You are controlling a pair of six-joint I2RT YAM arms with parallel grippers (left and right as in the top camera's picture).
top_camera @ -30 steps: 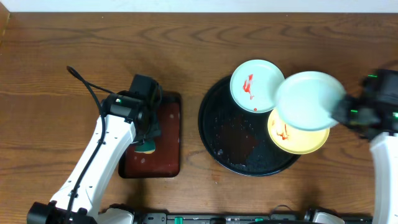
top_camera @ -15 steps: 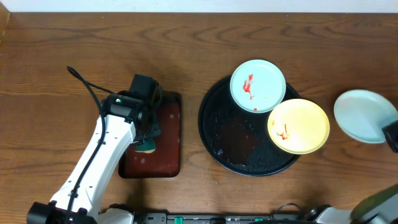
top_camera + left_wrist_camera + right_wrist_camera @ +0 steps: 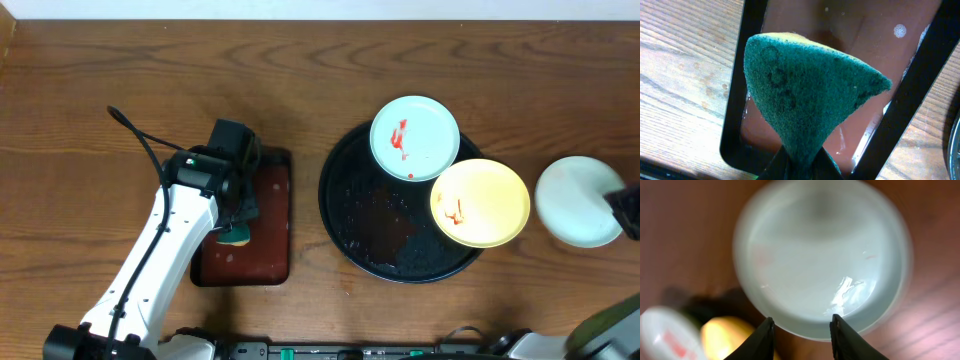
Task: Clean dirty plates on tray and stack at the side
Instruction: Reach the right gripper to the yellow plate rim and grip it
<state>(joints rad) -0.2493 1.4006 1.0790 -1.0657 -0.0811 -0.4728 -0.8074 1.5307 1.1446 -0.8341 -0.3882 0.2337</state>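
- This looks like a robot test bench rather than a real kitchen: a white robot arm (image 3: 150,260) with a black cable (image 3: 140,140) works at a wooden table (image 3: 100,80).
- Dishwashing things are laid out: plates (image 3: 415,138) on a black tray (image 3: 345,215), and a sponge (image 3: 805,95) over a small brown tray (image 3: 270,200).

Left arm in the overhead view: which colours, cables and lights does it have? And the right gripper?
The left arm has white tube-shaped links with black joints and a black boxy wrist. A thin black cable loops beside it, and a small green light shines on the wrist. The right gripper has two ridged black fingers.
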